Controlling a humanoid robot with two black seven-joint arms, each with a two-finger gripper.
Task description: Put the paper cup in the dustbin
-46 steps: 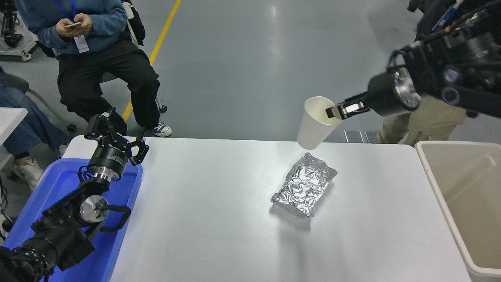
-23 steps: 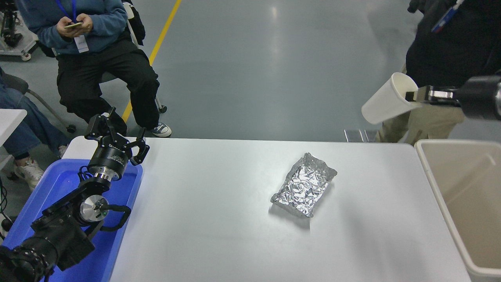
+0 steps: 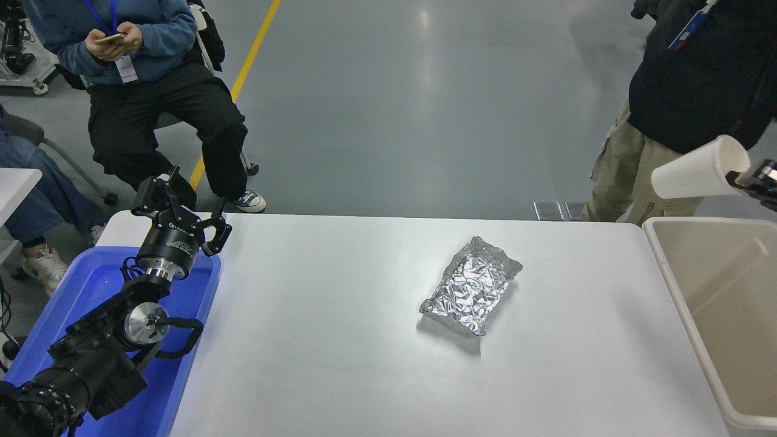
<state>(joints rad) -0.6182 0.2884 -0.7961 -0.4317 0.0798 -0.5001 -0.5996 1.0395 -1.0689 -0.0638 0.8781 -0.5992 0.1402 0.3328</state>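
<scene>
One view, from the head: the right pincer [image 3: 742, 179], barely in frame, pinches the rim of the paper cup [image 3: 698, 176], which lies sideways in the air with its base pointing away from the pincer. Directly below the pincer sits the dustbin [image 3: 657, 241] beside the desk [image 3: 340, 340]. Carrying is still under way; the release is yet to come. Left pincer [image 3: 182, 209] rests spread, well apart.
</scene>
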